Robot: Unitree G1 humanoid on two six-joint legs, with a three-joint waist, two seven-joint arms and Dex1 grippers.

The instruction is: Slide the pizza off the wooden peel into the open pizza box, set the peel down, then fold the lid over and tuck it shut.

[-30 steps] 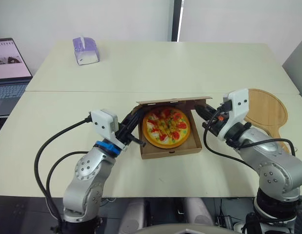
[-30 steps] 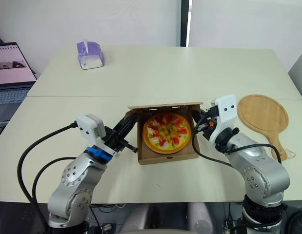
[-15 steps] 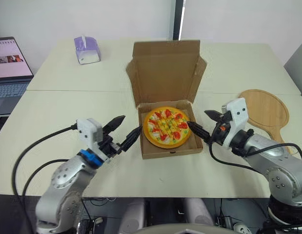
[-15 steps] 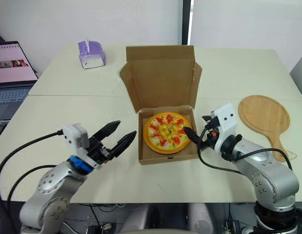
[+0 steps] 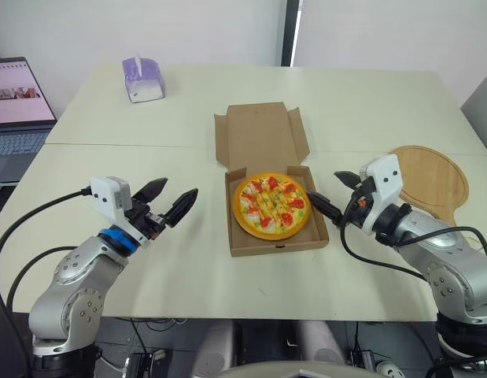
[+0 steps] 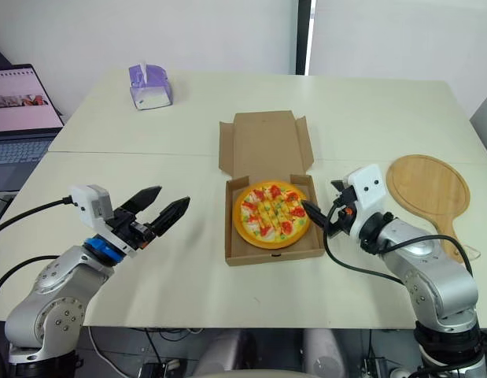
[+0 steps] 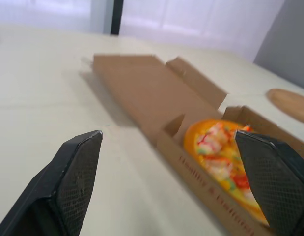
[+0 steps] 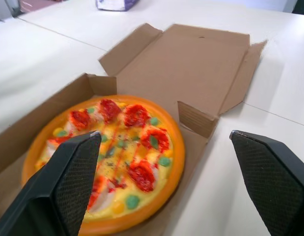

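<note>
The pizza (image 5: pixel 270 205), orange with red and green toppings, lies in the base of the cardboard pizza box (image 5: pixel 279 243) at the middle of the table. The lid (image 5: pixel 259 135) lies flat on the table behind the base, its side flaps spread. My left gripper (image 5: pixel 178 193) hangs open well to the left of the box and holds nothing. On the box's right side my right gripper (image 5: pixel 323 187) is open and empty, one finger close to the right wall. The wooden peel (image 5: pixel 432 173) rests on the table at the far right.
A purple tissue box (image 5: pixel 142 80) stands at the back left of the table. A laptop (image 5: pixel 19 102) sits on a side surface at the far left. A seam runs across the table (image 5: pixel 109 145) behind the grippers.
One second ago both grippers were at the raised lid. They opened and drew back, the lid fell back, and it now lies flat behind the box. My left arm moved left.
</note>
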